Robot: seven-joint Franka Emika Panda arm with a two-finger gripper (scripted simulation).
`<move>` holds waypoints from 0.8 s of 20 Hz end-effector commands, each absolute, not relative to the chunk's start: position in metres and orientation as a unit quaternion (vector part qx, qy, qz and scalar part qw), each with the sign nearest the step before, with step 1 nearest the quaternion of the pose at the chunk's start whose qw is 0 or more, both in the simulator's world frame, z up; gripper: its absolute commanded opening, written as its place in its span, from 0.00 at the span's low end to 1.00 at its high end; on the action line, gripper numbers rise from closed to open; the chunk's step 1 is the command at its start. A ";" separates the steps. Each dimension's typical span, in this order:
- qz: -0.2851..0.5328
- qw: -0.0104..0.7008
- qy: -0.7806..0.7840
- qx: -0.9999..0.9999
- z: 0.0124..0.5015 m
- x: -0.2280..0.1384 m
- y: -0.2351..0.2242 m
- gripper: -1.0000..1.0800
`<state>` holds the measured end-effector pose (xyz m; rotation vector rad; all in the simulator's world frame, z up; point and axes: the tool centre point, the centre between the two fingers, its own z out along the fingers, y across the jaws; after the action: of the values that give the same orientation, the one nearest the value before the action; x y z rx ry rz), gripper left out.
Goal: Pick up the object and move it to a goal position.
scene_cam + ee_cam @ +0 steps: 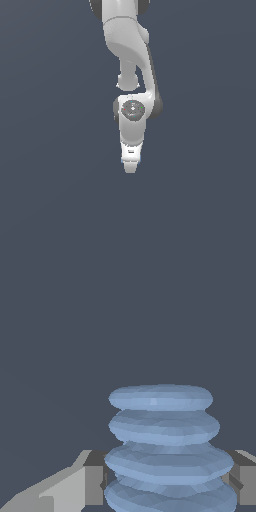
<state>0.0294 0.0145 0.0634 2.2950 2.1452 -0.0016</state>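
between the two finger pads point(92, 483) of the gripper point(130, 165) sits the ribbed light-blue object point(165, 451), the pads clamped on its lower ridges. it looks light and stiff, though the rounded threads could slip; gripping in a groove seems safest. the arm point(127, 45) reaches down from the far side, wrist pointing straight down.
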 end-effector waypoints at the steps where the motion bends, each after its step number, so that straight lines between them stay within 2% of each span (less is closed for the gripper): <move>1: 0.000 0.000 0.683 0.730 0.068 0.020 0.035 0.00; 10: 0.000 0.000 0.683 0.730 0.087 -0.018 0.125 0.00; 16: 0.000 0.000 0.683 0.730 0.096 -0.033 0.165 0.00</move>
<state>-0.0300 0.1570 0.0938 2.2908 2.1493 -0.0008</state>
